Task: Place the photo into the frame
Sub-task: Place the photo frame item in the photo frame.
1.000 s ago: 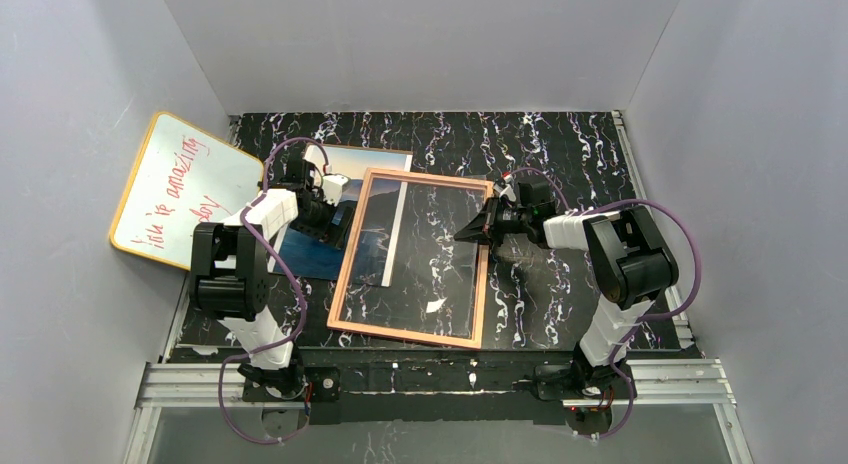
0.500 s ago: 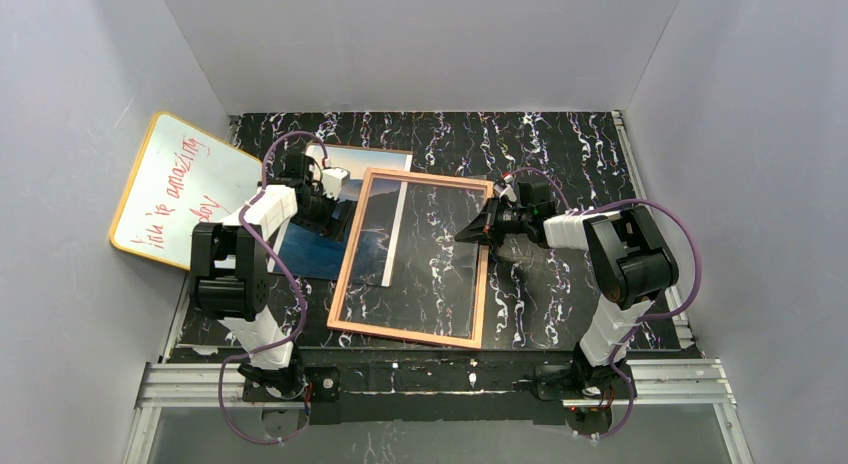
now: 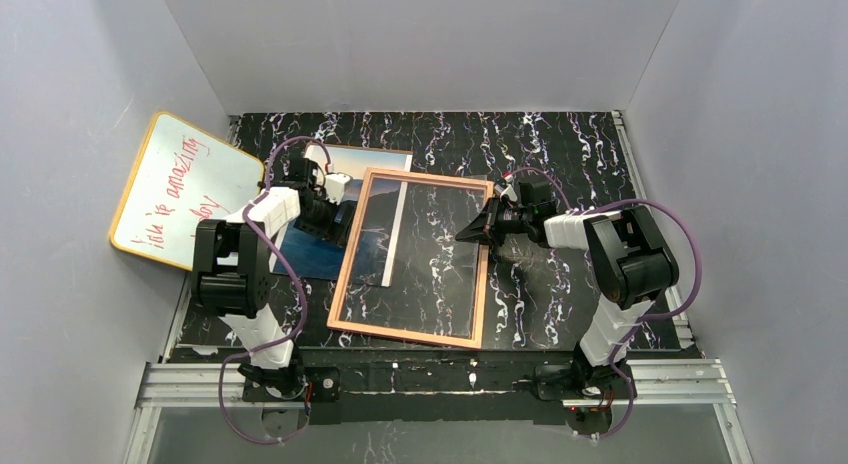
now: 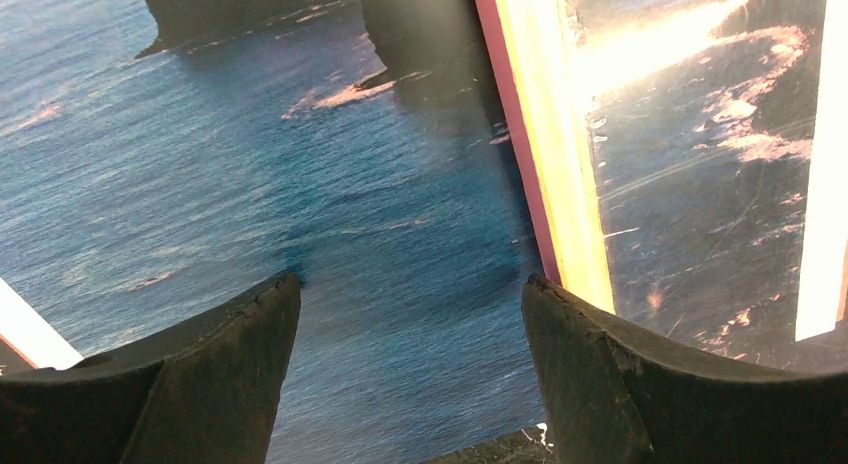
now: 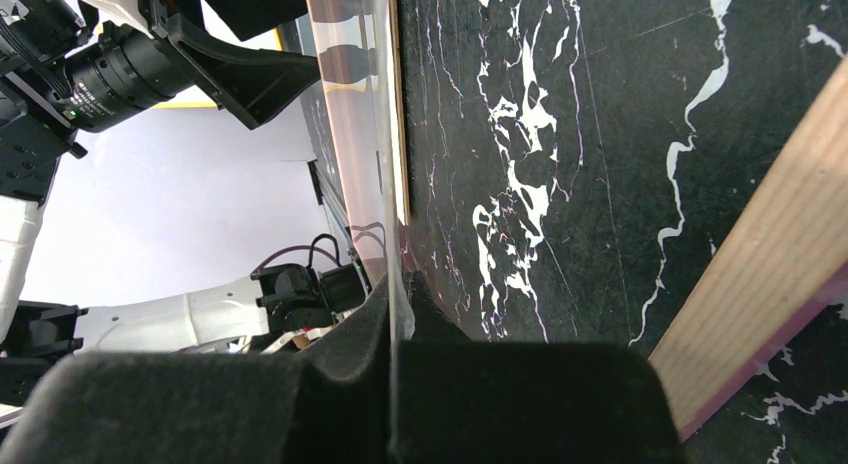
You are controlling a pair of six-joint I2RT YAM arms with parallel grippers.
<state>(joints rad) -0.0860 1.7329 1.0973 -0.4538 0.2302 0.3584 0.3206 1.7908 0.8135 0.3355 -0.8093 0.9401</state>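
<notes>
Overlapping the photo [image 3: 305,254] at centre-left, the pink frame [image 3: 405,336] is lying flat. The left gripper [image 4: 410,284] is hovering wide open over the photo. The right gripper [image 5: 395,294] is pinching a clear pane [image 5: 365,134]. Risk: the pane slipping, or the frame edge snagging the photo.

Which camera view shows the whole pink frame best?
The top external view: all four rails of the frame show there. The left wrist view shows only one rail lying over the photo. The right wrist view shows only a short piece of rail, right of the clear sheet pinched in the right hand.
</notes>
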